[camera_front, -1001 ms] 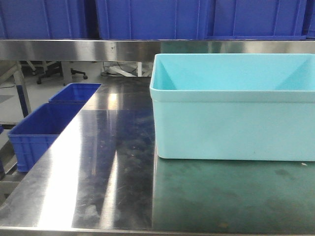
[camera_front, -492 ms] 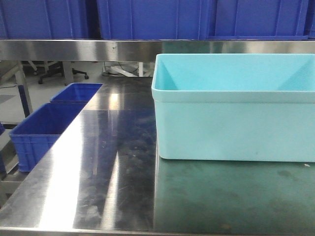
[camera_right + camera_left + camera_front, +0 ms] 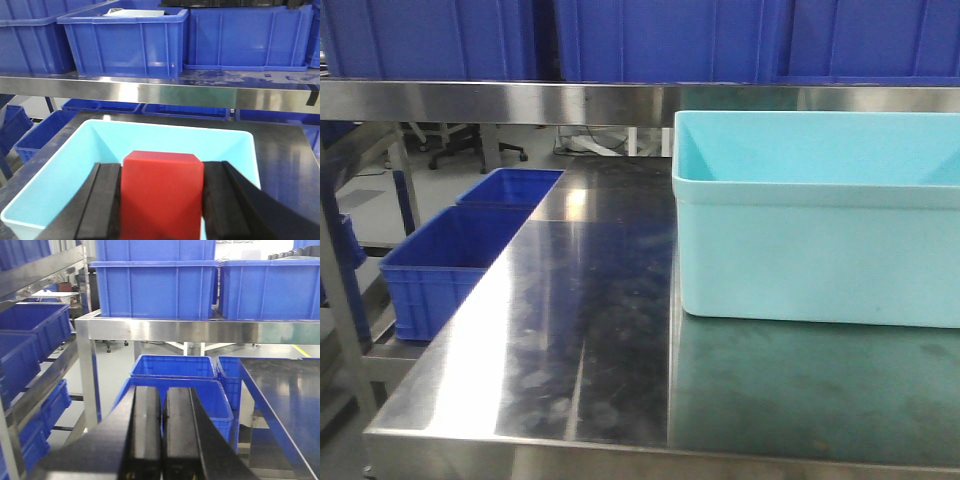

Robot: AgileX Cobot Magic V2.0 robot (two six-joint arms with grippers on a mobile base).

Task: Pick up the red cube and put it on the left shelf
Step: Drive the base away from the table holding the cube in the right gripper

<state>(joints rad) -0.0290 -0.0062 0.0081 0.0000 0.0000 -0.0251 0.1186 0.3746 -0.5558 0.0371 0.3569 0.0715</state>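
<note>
In the right wrist view my right gripper [image 3: 163, 167] is shut on the red cube [image 3: 162, 200], one black finger pressed against each side. The cube hangs in front of a light cyan bin [image 3: 45, 192]. My left gripper [image 3: 162, 390] is shut with nothing between its fingers, and it points past a steel post toward blue crates on a low steel shelf. The left shelf [image 3: 42, 382], a steel rack with slanted rails and dark blue crates, runs along the left edge of the left wrist view. Neither gripper nor the cube shows in the front view.
The cyan bin [image 3: 820, 240] stands on the right of the steel tabletop [image 3: 580, 330]. A steel rail [image 3: 620, 102] carrying blue crates crosses above the table. Two blue crates [image 3: 450, 260] sit low, left of the table. A steel post [image 3: 340, 290] stands at far left.
The whole front view has slid to the right. The table's left front corner and a steel post at the far left have come into sight.
</note>
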